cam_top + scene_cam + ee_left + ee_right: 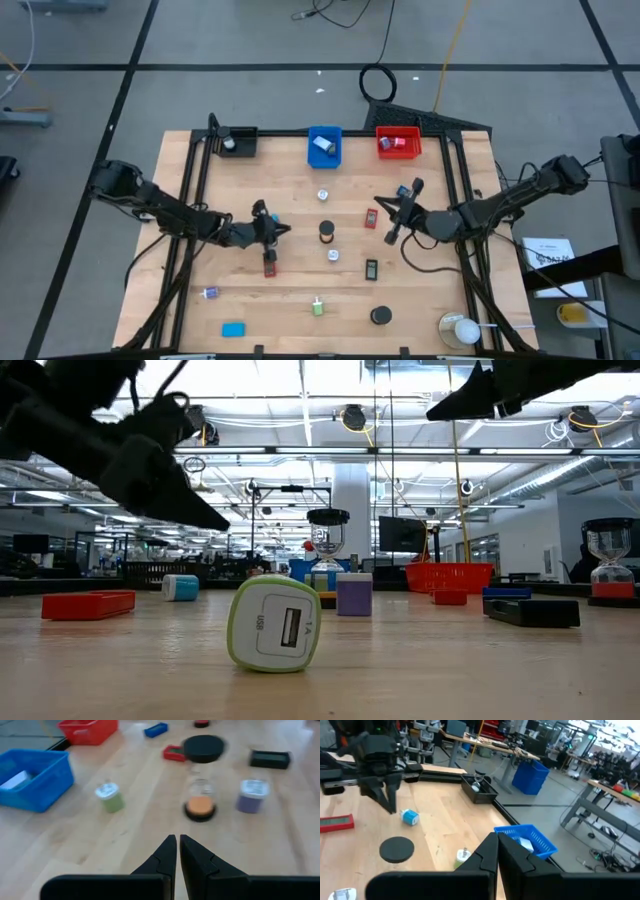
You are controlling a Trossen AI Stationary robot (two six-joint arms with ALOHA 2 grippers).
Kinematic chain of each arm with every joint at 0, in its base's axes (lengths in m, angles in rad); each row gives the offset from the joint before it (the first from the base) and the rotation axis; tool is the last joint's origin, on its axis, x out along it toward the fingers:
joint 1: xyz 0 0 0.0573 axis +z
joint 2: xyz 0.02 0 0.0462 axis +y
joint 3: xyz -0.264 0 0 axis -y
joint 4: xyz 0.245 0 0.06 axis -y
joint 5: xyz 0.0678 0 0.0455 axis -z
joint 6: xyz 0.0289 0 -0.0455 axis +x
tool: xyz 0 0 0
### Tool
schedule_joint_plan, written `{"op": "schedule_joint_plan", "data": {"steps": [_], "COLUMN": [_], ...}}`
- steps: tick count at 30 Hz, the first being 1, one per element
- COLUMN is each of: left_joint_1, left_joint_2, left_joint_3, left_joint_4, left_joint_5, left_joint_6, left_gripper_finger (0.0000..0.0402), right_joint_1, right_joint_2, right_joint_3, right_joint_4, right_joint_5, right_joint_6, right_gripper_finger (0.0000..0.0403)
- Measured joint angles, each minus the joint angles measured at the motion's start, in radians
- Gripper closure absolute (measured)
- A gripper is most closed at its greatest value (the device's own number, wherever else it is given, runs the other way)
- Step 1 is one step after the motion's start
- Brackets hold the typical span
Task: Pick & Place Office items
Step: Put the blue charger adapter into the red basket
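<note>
Several small office items lie scattered on the wooden table [430, 290]: a sand timer [327, 232] [200, 775] standing upright, a red flat piece [370, 218], a green charger [110, 797], a purple charger [251, 795], a blue charger [410, 816] and a green-and-white charger [275, 625]. My left gripper [283, 231] [177, 845] is shut with nothing in it, left of the timer and above the table. My right gripper [380, 203] [497, 842] is shut and holds nothing; it is raised to the timer's right and points at the far left.
A black bin [232, 140], a blue bin [325, 146] and a red bin [398, 142] stand along the far edge. A roundish white object in a clear holder [460, 328] sits at the near right corner. A black frame [190, 200] runs along the table's sides.
</note>
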Motion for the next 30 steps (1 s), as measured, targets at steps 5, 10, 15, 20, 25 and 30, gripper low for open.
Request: {"op": "schedule_joint_plan", "data": {"steps": [5,10,15,20,25,30], "left_joint_1": [-0.033,0.005,0.03,0.031,0.05,0.1], "left_joint_2": [0.001,0.001,0.001,0.002,0.028,0.117], "left_joint_3": [0.092,0.177,0.198,0.198,0.197,0.197], "left_joint_4": [-0.179,-0.457,-0.618,-0.692,-0.722,-0.718], "left_joint_5": [-0.12,-0.176,-0.166,-0.146,-0.134,-0.079], "left_joint_6": [-0.101,-0.27,-0.419,-0.462,-0.475,-0.477], "left_gripper_finger": [0.0371,0.0353,0.0285,0.0201,0.0142,0.0123], "right_joint_1": [-0.007,-0.006,-0.006,-0.006,-0.007,-0.007], "right_joint_2": [0.001,0.001,0.001,0.001,0.001,0.001], "right_joint_3": [0.001,0.001,0.001,0.001,0.001,0.001], "right_joint_4": [0.001,0.001,0.0,0.0,0.0,0.0], "right_joint_5": [0.016,0.015,0.014,0.014,0.014,0.014], "right_joint_6": [-0.012,-0.012,-0.015,-0.016,-0.016,-0.016], "right_gripper_finger": [0.0401,0.0401,0.0401,0.0401,0.0401,0.0401]}}
